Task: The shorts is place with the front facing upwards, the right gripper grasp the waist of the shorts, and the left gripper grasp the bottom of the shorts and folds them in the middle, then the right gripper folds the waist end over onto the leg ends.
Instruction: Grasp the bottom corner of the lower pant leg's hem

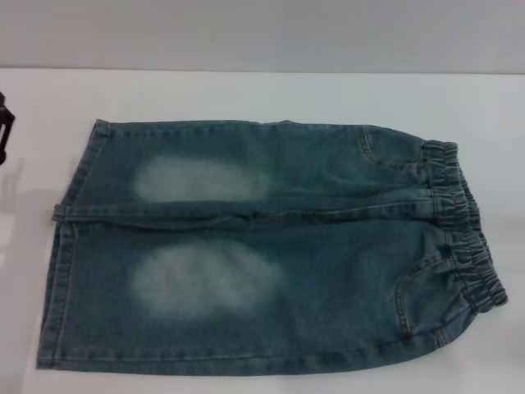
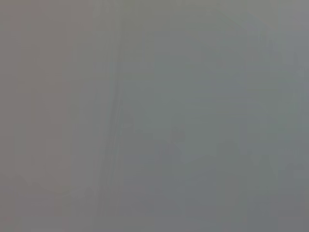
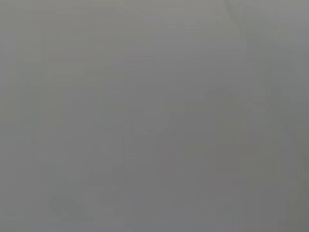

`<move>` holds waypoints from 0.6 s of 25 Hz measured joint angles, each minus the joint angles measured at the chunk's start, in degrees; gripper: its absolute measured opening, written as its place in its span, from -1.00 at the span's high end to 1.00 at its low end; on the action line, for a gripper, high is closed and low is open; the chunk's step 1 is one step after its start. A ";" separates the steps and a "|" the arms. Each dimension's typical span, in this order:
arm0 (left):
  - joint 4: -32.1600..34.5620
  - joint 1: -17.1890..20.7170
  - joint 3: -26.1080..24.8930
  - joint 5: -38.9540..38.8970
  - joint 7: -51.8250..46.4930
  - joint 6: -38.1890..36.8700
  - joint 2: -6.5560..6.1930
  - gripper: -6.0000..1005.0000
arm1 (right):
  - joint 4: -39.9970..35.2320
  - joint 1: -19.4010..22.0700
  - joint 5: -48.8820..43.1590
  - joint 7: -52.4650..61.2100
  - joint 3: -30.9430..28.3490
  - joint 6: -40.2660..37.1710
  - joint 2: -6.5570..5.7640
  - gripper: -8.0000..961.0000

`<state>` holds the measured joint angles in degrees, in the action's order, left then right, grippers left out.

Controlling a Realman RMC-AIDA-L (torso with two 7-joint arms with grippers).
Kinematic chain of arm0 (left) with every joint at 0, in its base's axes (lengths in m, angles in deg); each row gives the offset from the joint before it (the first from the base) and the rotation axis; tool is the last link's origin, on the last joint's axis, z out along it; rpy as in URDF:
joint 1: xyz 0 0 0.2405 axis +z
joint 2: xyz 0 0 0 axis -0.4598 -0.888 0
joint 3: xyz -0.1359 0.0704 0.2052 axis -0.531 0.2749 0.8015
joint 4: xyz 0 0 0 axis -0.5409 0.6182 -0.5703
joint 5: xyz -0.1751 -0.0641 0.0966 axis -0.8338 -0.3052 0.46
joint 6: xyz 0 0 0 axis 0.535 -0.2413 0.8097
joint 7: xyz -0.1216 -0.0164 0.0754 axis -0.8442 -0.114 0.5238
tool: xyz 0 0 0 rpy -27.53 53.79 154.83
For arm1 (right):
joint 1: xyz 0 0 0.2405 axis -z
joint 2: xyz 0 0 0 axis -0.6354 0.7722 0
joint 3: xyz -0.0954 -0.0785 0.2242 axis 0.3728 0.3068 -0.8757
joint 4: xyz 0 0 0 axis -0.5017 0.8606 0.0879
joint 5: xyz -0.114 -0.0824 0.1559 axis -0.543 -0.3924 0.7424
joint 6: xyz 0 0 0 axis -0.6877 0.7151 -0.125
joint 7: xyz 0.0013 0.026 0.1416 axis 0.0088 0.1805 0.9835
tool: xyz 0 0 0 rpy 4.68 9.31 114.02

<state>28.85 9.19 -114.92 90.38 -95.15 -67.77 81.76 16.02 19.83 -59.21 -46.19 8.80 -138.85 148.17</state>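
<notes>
**Shorts flat, both arms clear**

I see the denim shorts (image 1: 262, 246) spread front-up on the white table (image 1: 246, 94), waistband (image 1: 459, 230) to the right, leg hems (image 1: 61, 246) to the left. Left gripper (image 1: 5, 127) barely peeks in at table's left edge (can't tell its opening). Right gripper out of sight; wrist cams show only grey.

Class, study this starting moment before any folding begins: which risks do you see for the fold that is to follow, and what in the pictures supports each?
1. The waist of the shorts is bunched, ruffled elastic, so a hand may well pinch only the top layer.
2. The bottom of the shorts lies flat against the table; lifting both layers there looks hard.
3. Only a dark part shows at the head view's left edge; both wrist views show nothing recognisable, giving little guidance.
</notes>
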 joint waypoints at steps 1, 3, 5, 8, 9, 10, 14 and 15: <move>-0.21 0.17 0.70 0.04 -0.45 -0.06 -0.06 -0.65 | 0.14 0.76 0.01 0.32 0.00 -0.53 -0.01 -0.46; -0.21 0.34 2.59 0.01 -2.24 -0.44 -0.34 -0.65 | 0.72 2.42 0.03 0.96 0.00 -1.74 0.04 -0.46; 0.00 0.25 3.23 0.02 -3.11 -0.59 -0.42 -0.65 | 1.05 2.85 0.04 1.12 -0.14 -1.99 0.04 -0.46; 0.18 0.18 3.64 0.04 -3.89 -0.86 -0.45 -0.65 | 1.69 3.78 0.05 1.77 -0.96 -2.31 0.00 -0.46; 0.18 0.18 3.64 0.04 -3.89 -0.86 -0.45 -0.65 | 1.77 4.04 0.05 2.11 -1.22 -2.32 -0.01 -0.46; 0.38 0.12 5.38 0.85 -5.32 -2.38 -0.49 -0.65 | 1.82 4.27 0.05 2.50 -1.48 -2.32 -0.05 -0.46; 0.45 0.06 6.06 2.77 -6.21 -2.99 -0.61 -0.65 | 1.89 4.71 0.05 3.17 -1.90 -2.34 -0.12 -0.46; 0.45 0.06 6.06 2.77 -6.21 -2.99 -0.61 -0.65 | 1.90 4.76 0.05 3.19 -2.01 -2.34 -0.13 -0.46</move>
<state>29.30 9.25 -108.86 93.15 -101.37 -70.76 81.16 17.92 24.59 -59.16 -43.01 6.80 -141.19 148.04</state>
